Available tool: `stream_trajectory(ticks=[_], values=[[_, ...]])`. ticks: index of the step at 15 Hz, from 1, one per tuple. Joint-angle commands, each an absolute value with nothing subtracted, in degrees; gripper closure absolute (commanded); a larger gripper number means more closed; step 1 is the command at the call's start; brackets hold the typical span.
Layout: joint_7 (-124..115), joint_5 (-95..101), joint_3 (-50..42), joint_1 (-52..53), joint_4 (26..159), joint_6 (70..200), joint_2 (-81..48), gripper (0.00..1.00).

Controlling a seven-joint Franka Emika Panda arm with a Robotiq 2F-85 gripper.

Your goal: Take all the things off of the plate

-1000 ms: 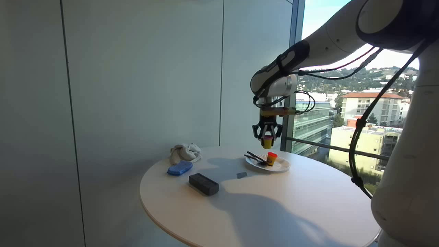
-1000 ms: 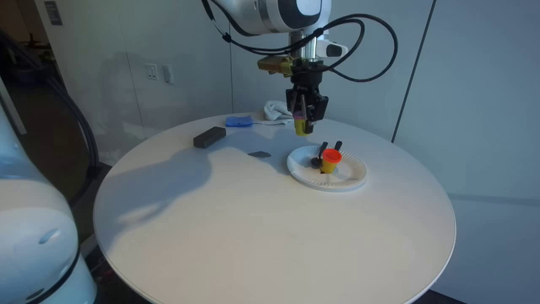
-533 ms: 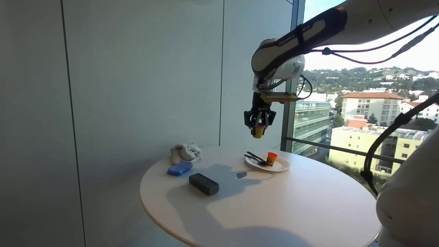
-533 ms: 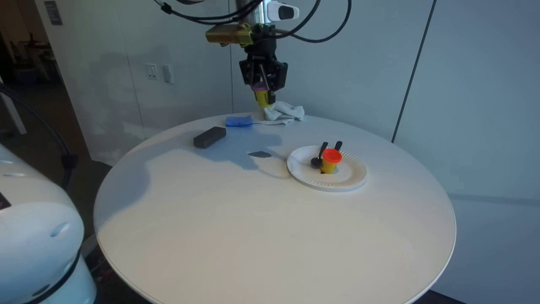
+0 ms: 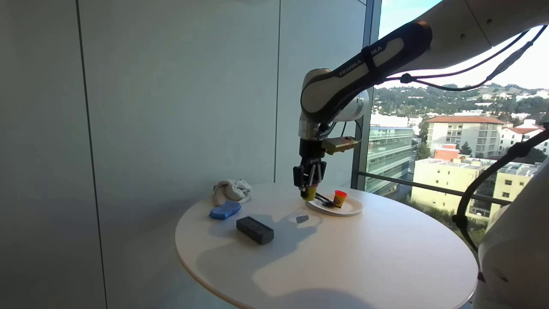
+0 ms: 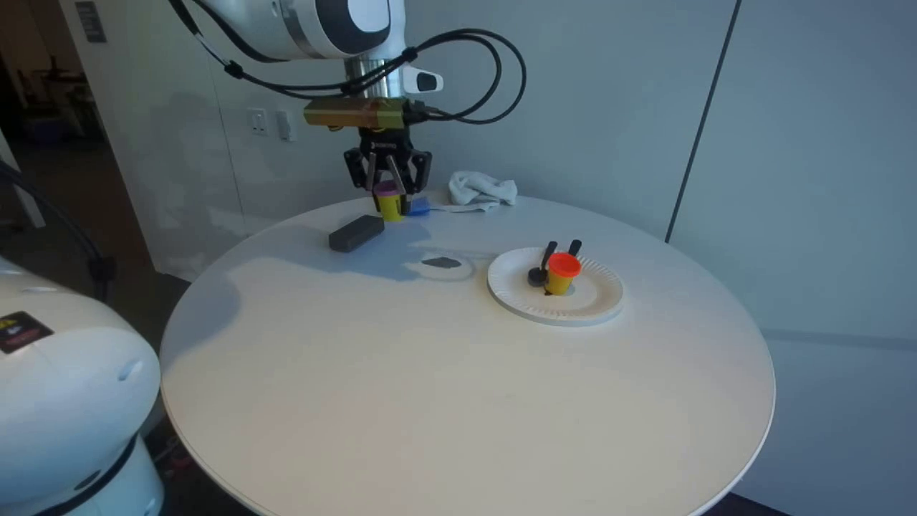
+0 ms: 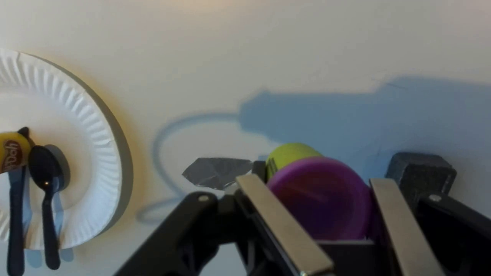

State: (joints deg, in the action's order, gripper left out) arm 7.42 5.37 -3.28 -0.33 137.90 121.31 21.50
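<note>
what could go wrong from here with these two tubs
The purple-lidded tub held in the tool could clip the dark block, which shows close by in the wrist view, if lowered too near it.
On the plate, the red-lidded tub overlaps a black utensil, so lifting it may drag that and perhaps the spoon alongside.

In an exterior view, the gripper (image 5: 309,192) is holding a yellow can (image 5: 311,195) over the surface (image 5: 377,249). The white plate (image 5: 353,208) is carrying a red-lidded can (image 5: 340,198) and dark utensils (image 5: 328,203), close together. A dark block (image 5: 254,230) is lying near a blue sponge (image 5: 225,210), which is resting beside a crumpled cloth (image 5: 232,192).
</note>
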Motion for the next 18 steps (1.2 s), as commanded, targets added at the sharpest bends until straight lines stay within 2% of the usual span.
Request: stream_trajectory(ticks=[1,5,16,17,18], values=[[19.71,1.35,-5.62,1.99,138.25,122.48,18.34,0.8],[29.81,-1.23,-6.33,2.5,138.02,119.71,14.74,0.8],[34.69,-0.77,-5.29,1.31,137.73,119.12,8.53,0.8],[35.0,-0.7,-5.32,1.24,137.88,119.75,8.7,0.3],[35.23,-1.0,-5.36,1.24,137.9,119.63,8.84,0.29]])
